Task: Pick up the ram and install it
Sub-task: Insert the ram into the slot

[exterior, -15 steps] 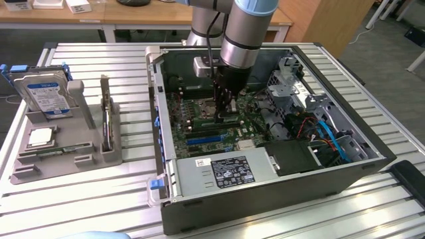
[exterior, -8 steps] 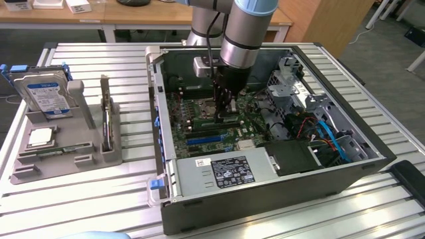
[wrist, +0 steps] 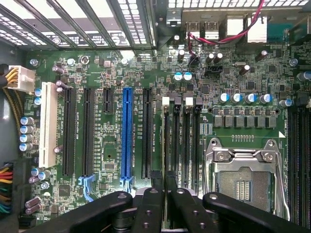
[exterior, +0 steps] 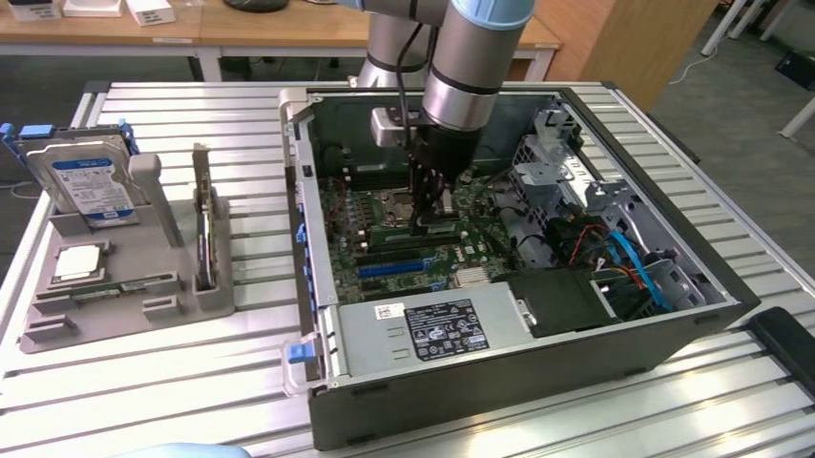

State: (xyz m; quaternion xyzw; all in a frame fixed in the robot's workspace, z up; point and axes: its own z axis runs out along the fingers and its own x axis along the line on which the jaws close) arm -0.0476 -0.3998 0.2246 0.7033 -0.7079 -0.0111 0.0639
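My gripper [exterior: 433,221] reaches down into the open computer case [exterior: 510,382] and hovers just above the motherboard [exterior: 440,262]. Its black fingers [wrist: 146,208] are shut together on the ram [wrist: 164,180], of which only a thin dark edge shows between them. In the exterior view the ram [exterior: 436,227] appears as a short bar at the fingertips. It is lined up lengthwise with the black memory slots [wrist: 176,141] beside the empty processor socket [wrist: 243,179]. I cannot tell whether it touches a slot.
A grey tray [exterior: 191,305] at the exterior view's left holds a blue-labelled hard drive [exterior: 90,181], a square silver processor chip [exterior: 79,260] and a green strip [exterior: 121,286]. Inside the case are the power supply [exterior: 433,329], a drive cage [exterior: 560,153] and cables [exterior: 624,267].
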